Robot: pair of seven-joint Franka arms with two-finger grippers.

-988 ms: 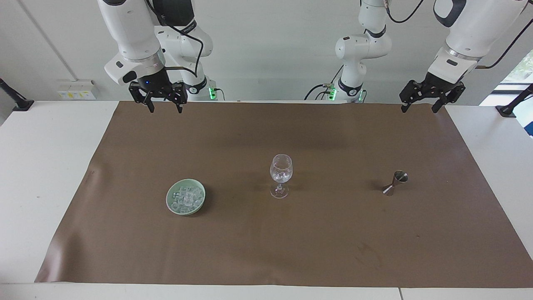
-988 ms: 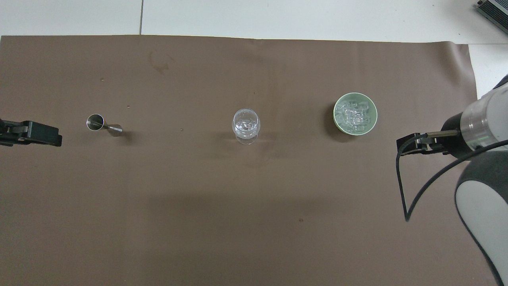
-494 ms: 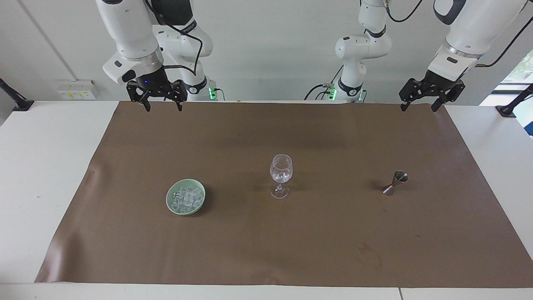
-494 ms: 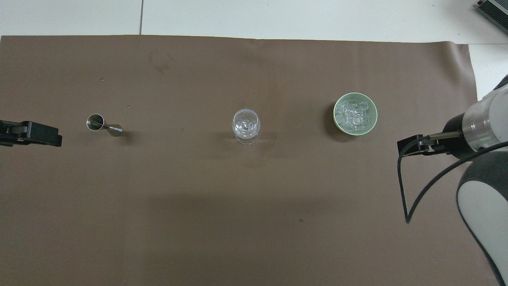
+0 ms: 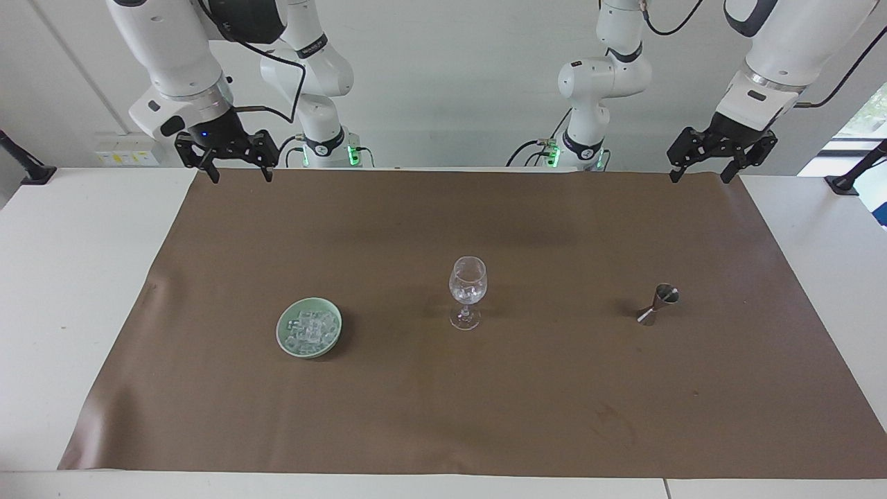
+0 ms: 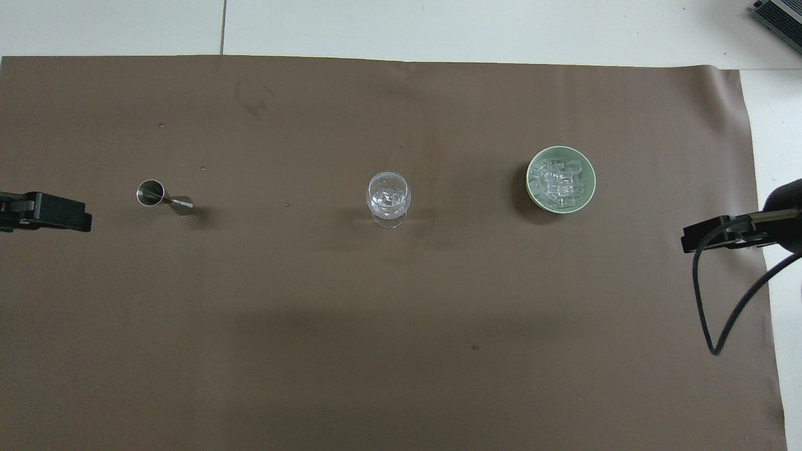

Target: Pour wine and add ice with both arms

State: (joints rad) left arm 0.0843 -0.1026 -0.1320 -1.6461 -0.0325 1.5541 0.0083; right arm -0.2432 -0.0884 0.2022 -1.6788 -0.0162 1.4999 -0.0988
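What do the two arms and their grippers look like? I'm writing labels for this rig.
Both arms are glossy white, rounded and jointed, with silver wrist rings, dark joint sections and looping black cables. The right gripper and left gripper are black, skeletal and two-fingered. A small blue light glows above the right gripper.

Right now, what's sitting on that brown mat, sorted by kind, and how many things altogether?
Wine glass: 1
Green bowl, heaped with ice: 1
Metal jigger: 1
Total: 3 things on the mat
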